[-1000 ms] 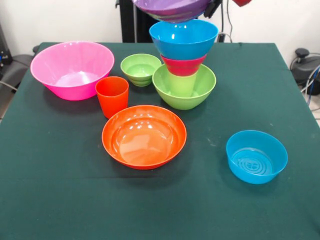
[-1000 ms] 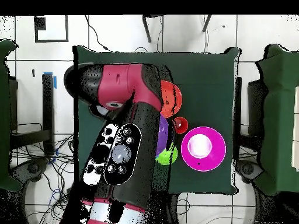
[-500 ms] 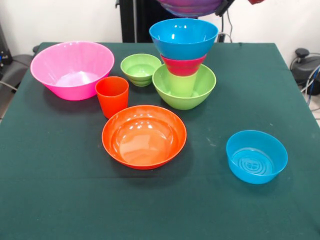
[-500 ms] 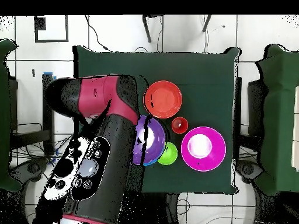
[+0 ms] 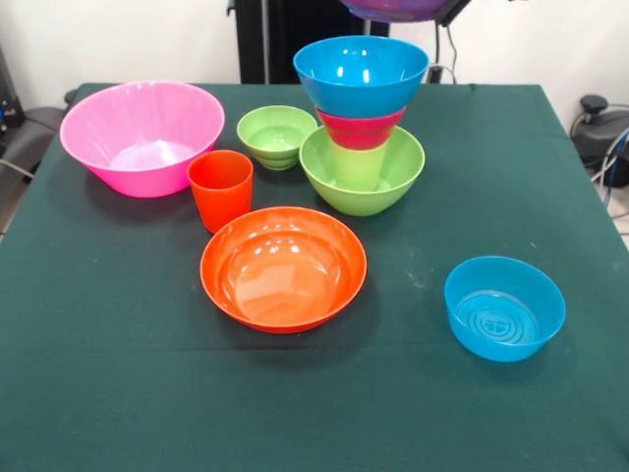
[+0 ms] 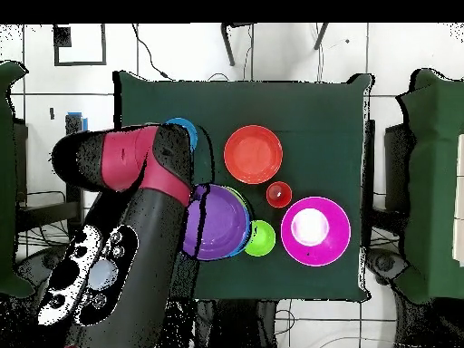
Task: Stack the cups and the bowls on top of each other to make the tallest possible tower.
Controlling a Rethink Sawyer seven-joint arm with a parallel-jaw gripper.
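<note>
- Above the tower [image 5: 361, 118], the purple bowl [image 5: 403, 9] hung at the top edge of the front view, clear of the blue bowl [image 5: 361, 74] beneath it.
- From overhead, the purple bowl [image 6: 216, 221] lay against the red and black arm [image 6: 127, 245]; the gripper itself was hidden, so whether its jaws were clenched on the bowl's rim could not be told.
- Directly below the held bowl stood the tower: a medium green bowl [image 5: 362, 175] as base, a lime cup [image 5: 356, 165] inside it, a small red bowl [image 5: 360, 129] on the cup, and the blue bowl on top.
- Beside the tower sat a small green bowl [image 5: 276, 136], and beyond that the large pink bowl [image 5: 142, 136].
- An orange cup [image 5: 220, 189] stood upright, just beside the wide orange bowl [image 5: 283, 267].
- Well apart from the rest, a second blue bowl [image 5: 504, 308] sat alone on the green tablecloth [image 5: 118, 374].
</note>
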